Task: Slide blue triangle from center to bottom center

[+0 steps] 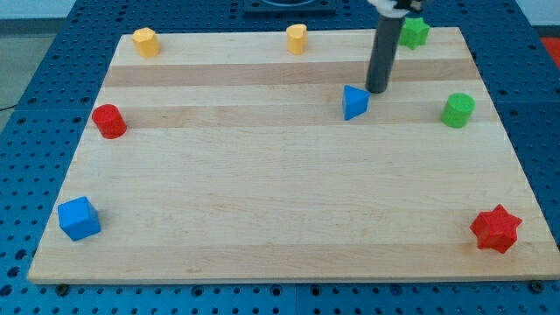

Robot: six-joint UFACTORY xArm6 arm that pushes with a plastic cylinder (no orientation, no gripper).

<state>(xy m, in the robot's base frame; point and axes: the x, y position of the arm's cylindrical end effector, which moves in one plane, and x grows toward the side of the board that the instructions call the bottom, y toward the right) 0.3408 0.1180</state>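
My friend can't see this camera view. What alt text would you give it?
My tip stands just above-right of a blue triangle on a wooden board. Around the edges lie two yellow blocks, two green, a red cylinder, a blue cube and a red star.

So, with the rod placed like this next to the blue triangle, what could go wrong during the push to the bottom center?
1. My tip sits at the upper right of the blue triangle block, not straight above it, so a push may send it toward the view's left or spin it.
2. The block's slanted faces could let my tip slip past.
3. The wooden board has a long path to the bottom edge; small drift may grow.
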